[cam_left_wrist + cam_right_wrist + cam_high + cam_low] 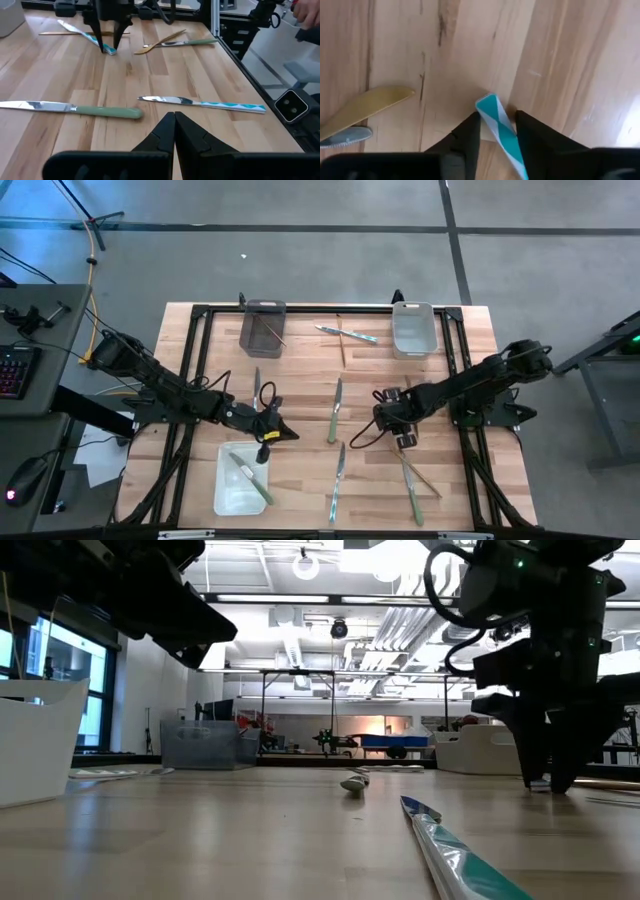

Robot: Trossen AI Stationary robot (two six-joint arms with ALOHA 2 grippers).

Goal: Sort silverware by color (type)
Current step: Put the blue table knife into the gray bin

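Right tool (496, 131) is straddling the teal-striped knife (500, 127) handle on the right side of the bench (300, 470), fingers parted, not gripping yet, probably lining up a pickup. Left tool (174, 131) is hanging closed and empty by the near-left white bin (226, 492).

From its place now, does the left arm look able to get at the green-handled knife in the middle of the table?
Probably yes. The left end effector, fingers shut, hovers beside the white bin, and the green-handled knife lies on bare wood with nothing between them. The right end effector is busy farther off, around a teal-striped handle.
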